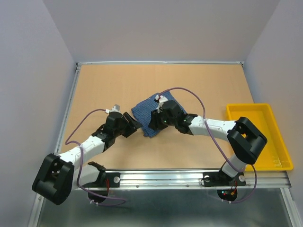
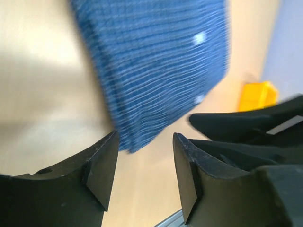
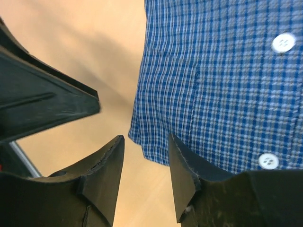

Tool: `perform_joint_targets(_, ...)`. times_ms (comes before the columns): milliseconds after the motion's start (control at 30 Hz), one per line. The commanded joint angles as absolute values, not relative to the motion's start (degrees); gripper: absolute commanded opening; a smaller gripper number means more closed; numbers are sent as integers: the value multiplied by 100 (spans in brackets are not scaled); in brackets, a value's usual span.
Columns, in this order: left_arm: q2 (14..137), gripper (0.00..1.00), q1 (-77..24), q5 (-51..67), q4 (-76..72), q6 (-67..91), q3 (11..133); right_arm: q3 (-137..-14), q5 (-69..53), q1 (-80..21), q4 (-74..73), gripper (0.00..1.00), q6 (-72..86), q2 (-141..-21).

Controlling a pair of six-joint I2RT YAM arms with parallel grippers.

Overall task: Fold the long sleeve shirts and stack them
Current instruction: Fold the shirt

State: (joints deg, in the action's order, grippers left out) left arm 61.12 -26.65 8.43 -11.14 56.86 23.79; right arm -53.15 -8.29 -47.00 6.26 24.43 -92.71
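A blue checked long sleeve shirt [image 1: 146, 111] lies folded into a small square in the middle of the table. It shows in the left wrist view [image 2: 156, 71] and, with white buttons, in the right wrist view [image 3: 222, 80]. My left gripper [image 1: 136, 124] is open and empty just left of the shirt's near corner [image 2: 145, 142]. My right gripper [image 1: 152, 124] is open and empty over the shirt's near corner [image 3: 146, 145], one finger over the cloth. The two grippers face each other closely.
A yellow plastic tray [image 1: 274, 156] stands at the right edge of the table and also shows in the left wrist view [image 2: 255, 97]. A metal rail [image 1: 189, 176] runs along the near table edge. Grey walls enclose the table.
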Motion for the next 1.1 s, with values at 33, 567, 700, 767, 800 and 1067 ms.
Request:
perform_joint_targets(33,6608,59,-2970,694,-1212,5854,2250,-5800,-44,-5053,18,43,1750,-9535)
perform_joint_targets(567,7383,51,-3234,677,-1696,5757,2303,-6187,255,-5344,18,35,1608,-10221)
perform_joint_targets(700,7479,48,-3252,712,-1749,5739,2312,-6223,185,-5414,18,35,1626,-10248)
perform_joint_targets(767,7506,45,-3252,729,-1784,5730,2312,-6258,185,-5432,18,35,1609,-10248)
perform_joint_targets(800,7532,44,-3252,721,-1793,5722,2312,-6267,211,-5466,18,35,1617,-10239)
perform_joint_targets(1067,7690,35,-3296,765,-1907,5704,2355,-6354,360,-5528,17,35,1643,-10353)
